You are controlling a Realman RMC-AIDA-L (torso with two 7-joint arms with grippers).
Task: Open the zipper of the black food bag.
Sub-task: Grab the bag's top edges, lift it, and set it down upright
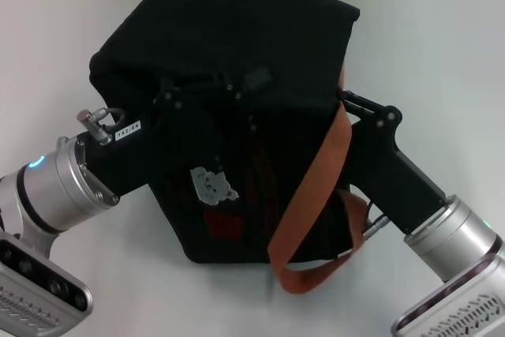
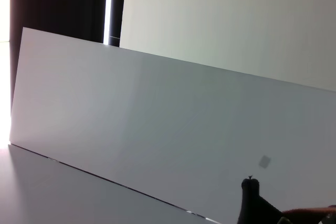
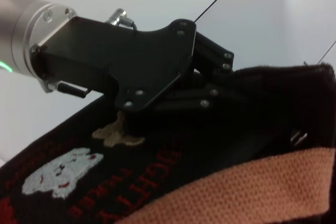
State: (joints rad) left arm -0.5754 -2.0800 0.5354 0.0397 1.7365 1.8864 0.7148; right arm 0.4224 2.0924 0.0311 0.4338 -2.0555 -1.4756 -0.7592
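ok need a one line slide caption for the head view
Both grippers, left and right, at the black food bag on the white table.

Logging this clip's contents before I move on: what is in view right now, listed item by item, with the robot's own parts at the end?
black food bag: one, black, mid-table, front face up.
straps: orange-brown webbing, one draped across the bag's front and looping off its near edge.
bear patch: one, pale with red print below, on the bag's front.
metal pull tab: one, silver, at the bag's rim in the right wrist view.
table: one, white, under the bag.
left gripper: black, gripping the bag's top.
right gripper: black, against the bag's right side.
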